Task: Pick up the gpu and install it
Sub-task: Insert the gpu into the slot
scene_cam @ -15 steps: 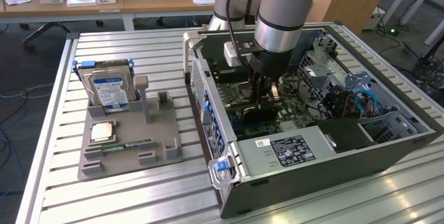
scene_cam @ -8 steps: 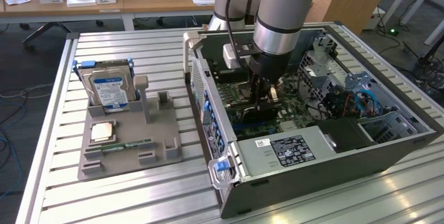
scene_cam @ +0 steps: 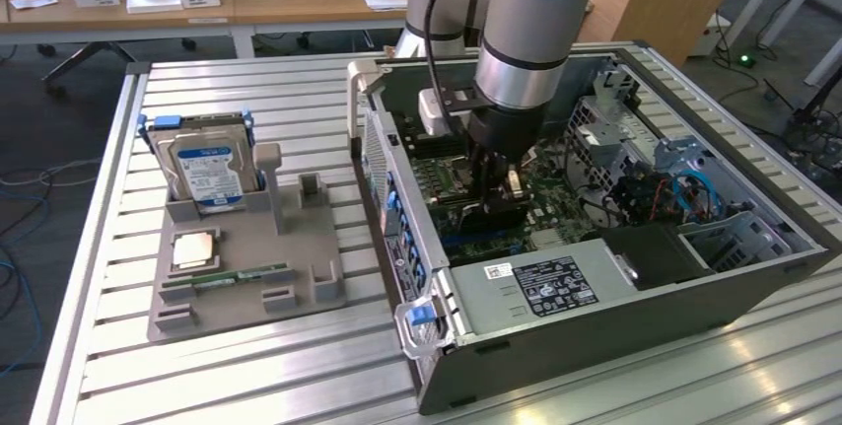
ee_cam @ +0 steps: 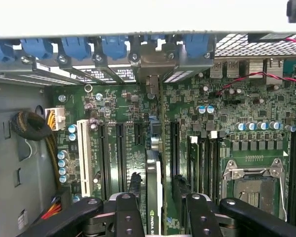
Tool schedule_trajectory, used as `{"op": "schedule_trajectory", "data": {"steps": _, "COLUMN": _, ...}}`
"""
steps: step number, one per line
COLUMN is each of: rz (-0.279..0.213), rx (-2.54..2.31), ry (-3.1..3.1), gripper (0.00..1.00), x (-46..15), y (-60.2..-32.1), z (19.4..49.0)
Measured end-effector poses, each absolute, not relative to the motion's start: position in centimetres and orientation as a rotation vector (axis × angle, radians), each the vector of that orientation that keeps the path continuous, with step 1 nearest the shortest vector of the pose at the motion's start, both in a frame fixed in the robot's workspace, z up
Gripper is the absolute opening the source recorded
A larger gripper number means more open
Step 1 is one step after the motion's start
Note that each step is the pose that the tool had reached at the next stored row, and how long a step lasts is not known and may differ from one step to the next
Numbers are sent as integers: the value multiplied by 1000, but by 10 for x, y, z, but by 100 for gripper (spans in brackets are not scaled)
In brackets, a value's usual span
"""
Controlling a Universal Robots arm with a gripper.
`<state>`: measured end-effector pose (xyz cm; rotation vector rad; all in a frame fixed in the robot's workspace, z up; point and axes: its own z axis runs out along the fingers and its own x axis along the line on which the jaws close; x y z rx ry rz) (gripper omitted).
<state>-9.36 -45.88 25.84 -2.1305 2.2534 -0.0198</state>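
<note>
The arm reaches down into the open computer case (scene_cam: 618,297), which lies on its side on the slatted tabletop (scene_cam: 263,366). Inside the case the green motherboard (ee_cam: 222,118) fills the floor, with a power supply (scene_cam: 559,282) at the case's 6 o'clock end in the exterior view and blue and black cables (scene_cam: 691,193) toward 3 o'clock.

The gpu (ee_cam: 154,197) stands on edge in a slot of the motherboard, between the black fingers (ee_cam: 128,217). The fingers stand apart, one on each side of the card, with a gap showing on either side; whether they touch it cannot be told. In the exterior view the gripper (scene_cam: 507,193) sits low over the board at the case's middle.

At 9 o'clock from the case, a grey holder tray (scene_cam: 310,287) carries a hard drive (scene_cam: 208,171) upright in its far slot, a square chip (scene_cam: 195,247) lying flat, and a narrow green memory stick (scene_cam: 244,274) near its front.
</note>
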Motion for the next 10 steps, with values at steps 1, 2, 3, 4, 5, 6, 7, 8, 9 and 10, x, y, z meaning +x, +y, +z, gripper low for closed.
{"op": "schedule_trajectory", "data": {"steps": 1, "rz": -20, "rx": -2130, "ry": 2253, "gripper": 40, "x": -94, "y": -459, "z": 257}}
{"op": "schedule_trajectory", "data": {"steps": 2, "rz": -20, "rx": -2130, "ry": 2254, "gripper": 40, "x": -94, "y": -459, "z": 256}}
{"op": "schedule_trajectory", "data": {"steps": 3, "rz": -20, "rx": -2130, "ry": 2254, "gripper": 40, "x": -94, "y": -459, "z": 256}}
{"op": "schedule_trajectory", "data": {"steps": 4, "rz": -20, "rx": -2130, "ry": 2253, "gripper": 40, "x": -94, "y": -459, "z": 255}}
{"op": "schedule_trajectory", "data": {"steps": 5, "rz": -20, "rx": -2130, "ry": 2254, "gripper": 40, "x": -94, "y": -459, "z": 255}}
{"op": "schedule_trajectory", "data": {"steps": 6, "rz": -20, "rx": -2130, "ry": 2254, "gripper": 40, "x": -94, "y": -459, "z": 255}}
{"op": "schedule_trajectory", "data": {"steps": 7, "rz": -20, "rx": -2130, "ry": 2254, "gripper": 40, "x": -94, "y": -459, "z": 255}}
{"op": "schedule_trajectory", "data": {"steps": 8, "rz": -20, "rx": -2130, "ry": 2253, "gripper": 40, "x": -94, "y": -459, "z": 254}}
{"op": "schedule_trajectory", "data": {"steps": 9, "rz": -20, "rx": -2130, "ry": 2254, "gripper": 40, "x": -94, "y": -459, "z": 254}}
{"op": "schedule_trajectory", "data": {"steps": 10, "rz": -20, "rx": -2130, "ry": 2254, "gripper": 40, "x": -94, "y": -459, "z": 254}}
